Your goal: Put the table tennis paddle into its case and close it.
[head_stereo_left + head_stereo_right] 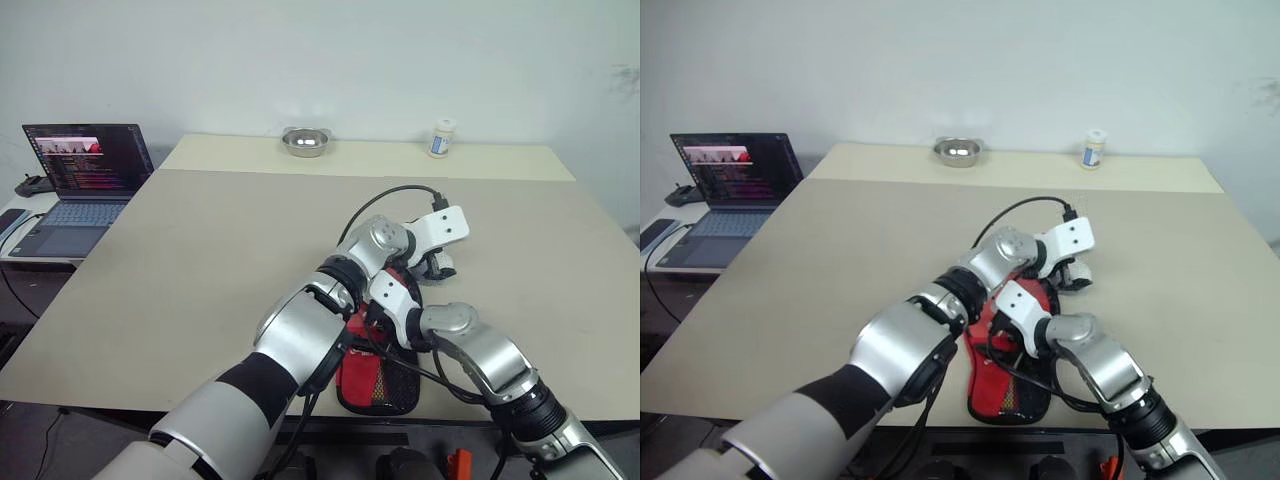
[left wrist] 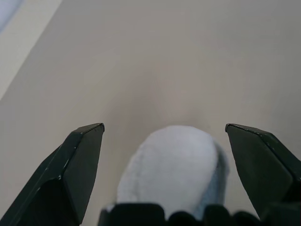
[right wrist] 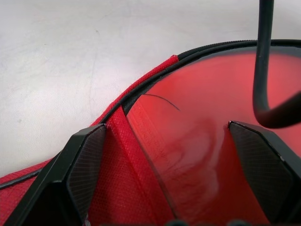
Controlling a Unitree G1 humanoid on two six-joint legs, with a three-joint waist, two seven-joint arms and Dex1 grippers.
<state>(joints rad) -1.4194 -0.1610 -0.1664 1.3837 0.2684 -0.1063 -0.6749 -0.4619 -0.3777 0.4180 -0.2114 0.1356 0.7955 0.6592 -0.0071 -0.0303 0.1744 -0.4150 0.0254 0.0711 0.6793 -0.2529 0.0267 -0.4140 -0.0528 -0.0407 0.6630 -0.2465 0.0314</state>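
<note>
We see the case lying at the table's near edge, around six o'clock. Our right gripper hovers spread over its red panel; our left gripper stands spread at twelve o'clock beyond it.

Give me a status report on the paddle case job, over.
Left gripper open over a white fluffy object. Right gripper open over the red case, gripping nothing. Case at the table's near edge; its closure can't be judged. Black cable crosses above it.
</note>
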